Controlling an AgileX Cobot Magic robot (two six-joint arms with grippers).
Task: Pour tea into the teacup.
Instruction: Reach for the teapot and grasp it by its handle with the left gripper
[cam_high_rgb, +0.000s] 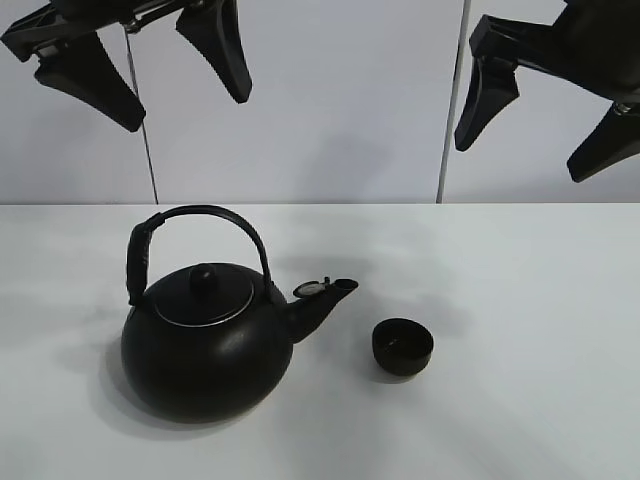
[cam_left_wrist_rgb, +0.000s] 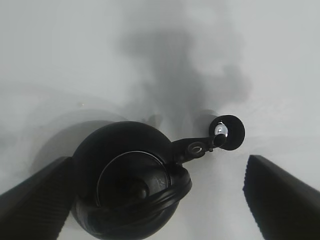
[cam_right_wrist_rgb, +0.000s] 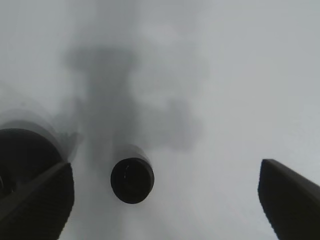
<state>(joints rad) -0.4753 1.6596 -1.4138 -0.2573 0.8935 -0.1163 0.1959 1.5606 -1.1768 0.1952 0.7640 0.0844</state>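
Black and matte, the kettle sits nearest on the white tabletop, on my left side. It is upright, with its lid seated and its arched handle standing up. The raised handle suits me, I judge, because my left hand can drop straight onto it from above. The spout points toward my right, straight at the teacup. The little cap at its tip looks flipped open, so tilting the kettle should send the tea forward with no turning first.

The teacup stands just off the spout's end, near it but apart, upright on the tabletop. It is a small round bowl with no handle, black all over and far smaller than the kettle. Its glossy inside catches a faint glint. I cannot tell whether anything is in it. No tea shows anywhere and there is no stream at the spout, so I take the pour as not yet begun.

Farther off and high up, both my hands hang against the pale wall. The left hand is over the kettle, its fingers spread wide and holding nothing. The right hand is above and to the right of the teacup, likewise spread and empty. From there it could come down to steady the teacup, though the left looks to be the one for lifting.
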